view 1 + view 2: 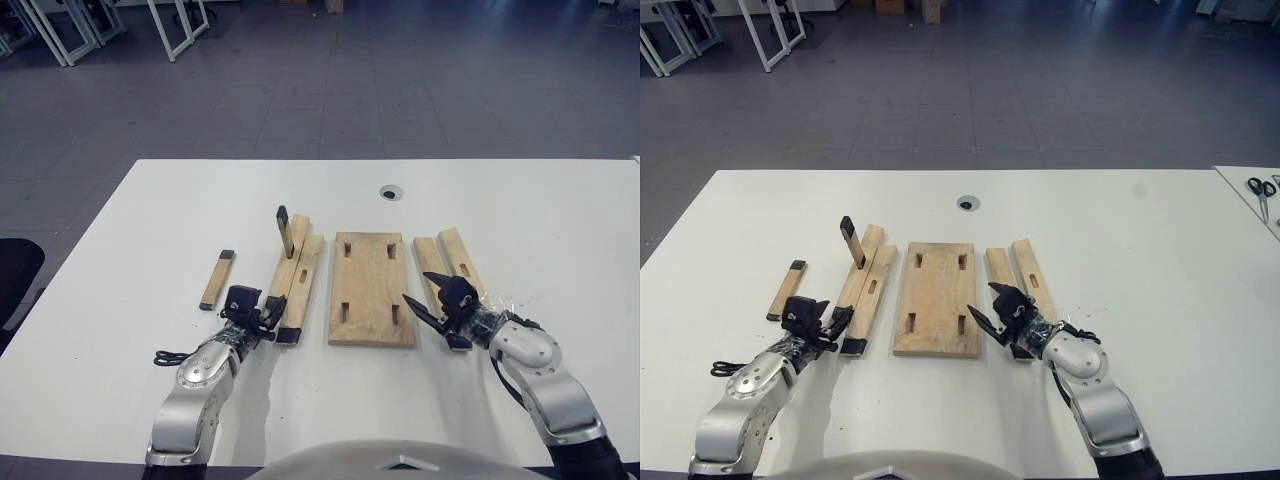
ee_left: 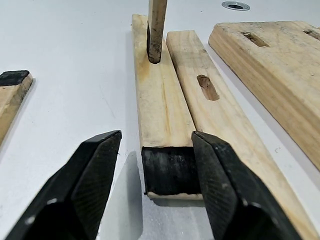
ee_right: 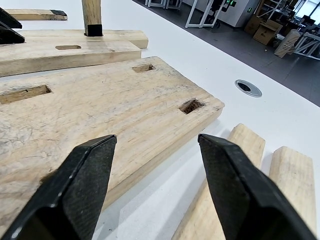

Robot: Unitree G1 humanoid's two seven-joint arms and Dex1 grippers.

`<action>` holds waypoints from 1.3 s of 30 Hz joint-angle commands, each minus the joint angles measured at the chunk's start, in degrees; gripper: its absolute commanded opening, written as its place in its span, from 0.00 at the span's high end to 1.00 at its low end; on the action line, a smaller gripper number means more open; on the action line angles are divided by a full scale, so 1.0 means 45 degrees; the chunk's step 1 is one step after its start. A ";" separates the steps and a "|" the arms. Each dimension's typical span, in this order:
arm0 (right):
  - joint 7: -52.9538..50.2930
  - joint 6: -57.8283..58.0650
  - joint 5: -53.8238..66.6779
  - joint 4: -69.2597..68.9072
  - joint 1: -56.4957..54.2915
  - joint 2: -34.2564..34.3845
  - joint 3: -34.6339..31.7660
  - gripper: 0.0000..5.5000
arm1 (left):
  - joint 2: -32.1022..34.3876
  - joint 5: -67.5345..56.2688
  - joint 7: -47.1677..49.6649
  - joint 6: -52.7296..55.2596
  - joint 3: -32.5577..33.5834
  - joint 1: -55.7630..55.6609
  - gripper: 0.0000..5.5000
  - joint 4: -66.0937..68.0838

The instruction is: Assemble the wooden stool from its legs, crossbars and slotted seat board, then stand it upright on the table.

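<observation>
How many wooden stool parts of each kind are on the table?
Seat board: 1
Legs: 4
Crossbars: 2
Total: 7

I am holding my left fingers spread wide, one on either side of the black-capped end of a wooden leg, not clamping it. The leg is lying flat on the white tabletop, running away toward 12 o'clock. A thin upright stick with a dark lower end is standing on the leg's far part. Just beside the leg, at 3 o'clock, a second leg with a slot is lying parallel. Toward 2 o'clock the slotted seat board is resting flat. At 10 o'clock a short crossbar with a black end is lying well apart. A round grommet is sitting at 1 o'clock.
</observation>
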 commanded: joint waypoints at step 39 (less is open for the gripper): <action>-0.0333 0.1241 0.1837 0.0096 -0.0929 0.0806 -0.1224 0.45 | -0.1985 -0.3796 -0.0100 -0.0743 0.3479 -0.4353 0.81 0.3928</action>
